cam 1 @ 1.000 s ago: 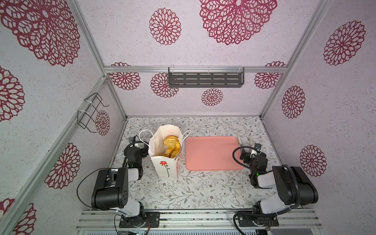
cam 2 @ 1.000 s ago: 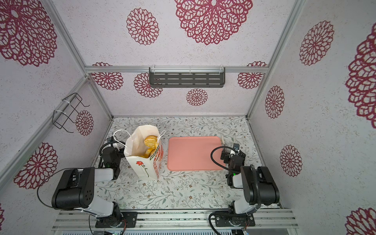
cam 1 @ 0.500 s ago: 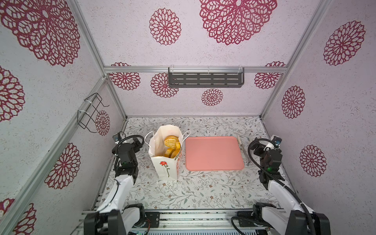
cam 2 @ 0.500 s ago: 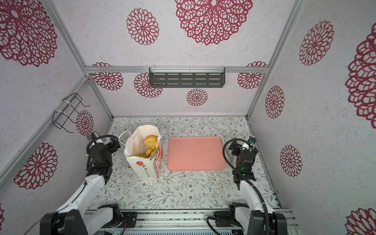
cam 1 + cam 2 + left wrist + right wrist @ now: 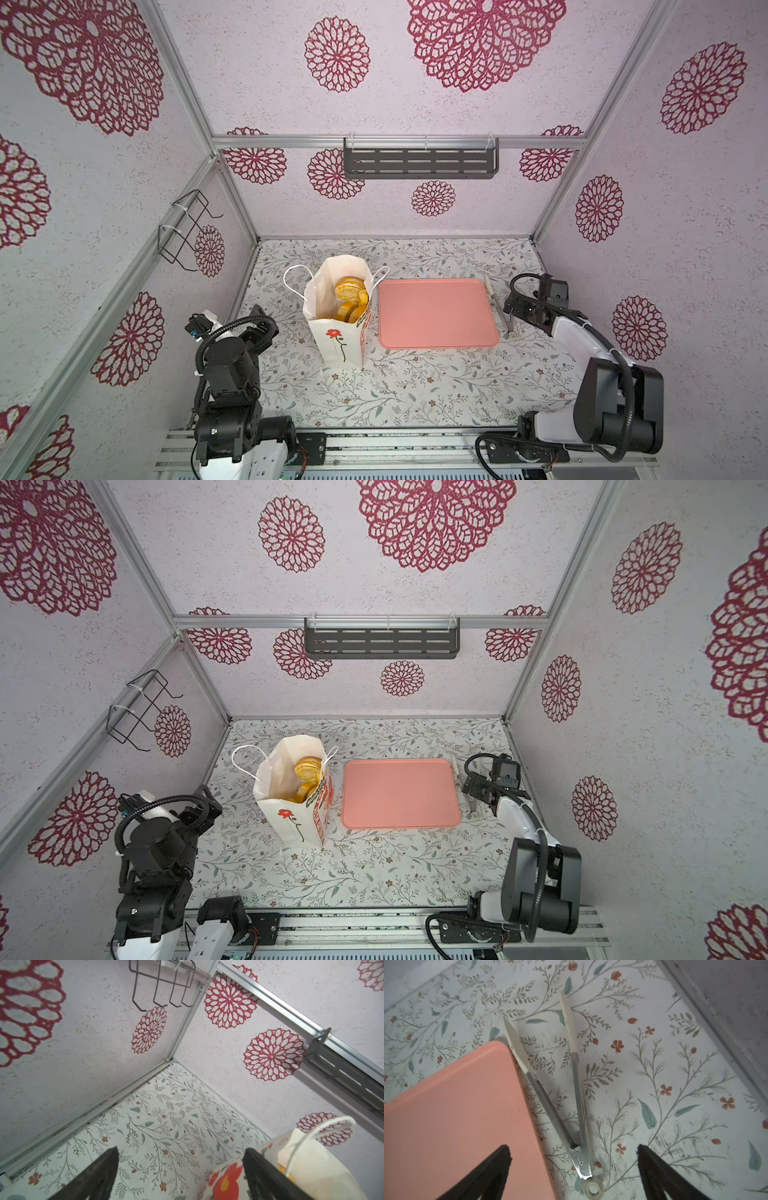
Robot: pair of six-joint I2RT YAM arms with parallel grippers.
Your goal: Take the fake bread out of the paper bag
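Observation:
The white paper bag (image 5: 337, 332) (image 5: 291, 812) stands upright and open at the table's left-middle, with a red rose on its near side. Golden fake bread (image 5: 350, 289) (image 5: 307, 768) shows inside its mouth; how many pieces I cannot tell. My left gripper (image 5: 266, 322) (image 5: 208, 802) hovers open just left of the bag, touching nothing. In the left wrist view the open left gripper (image 5: 180, 1167) frames bare table, and the bag (image 5: 228, 1180) lies behind one finger. My right gripper (image 5: 510, 305) (image 5: 574, 1167) is open above the hinge end of metal tongs (image 5: 576, 1076).
A pink tray (image 5: 436, 313) (image 5: 456, 1115) lies right of the bag. The tongs (image 5: 498, 305) lie along the tray's right edge, near the right wall. A wire rack (image 5: 187, 228) hangs on the left wall and a dark shelf (image 5: 419, 162) on the back wall.
Both arms have changed posture. The right gripper has stayed near the tongs. The left gripper has risen and drawn back. Bag, bread and tray have not moved.

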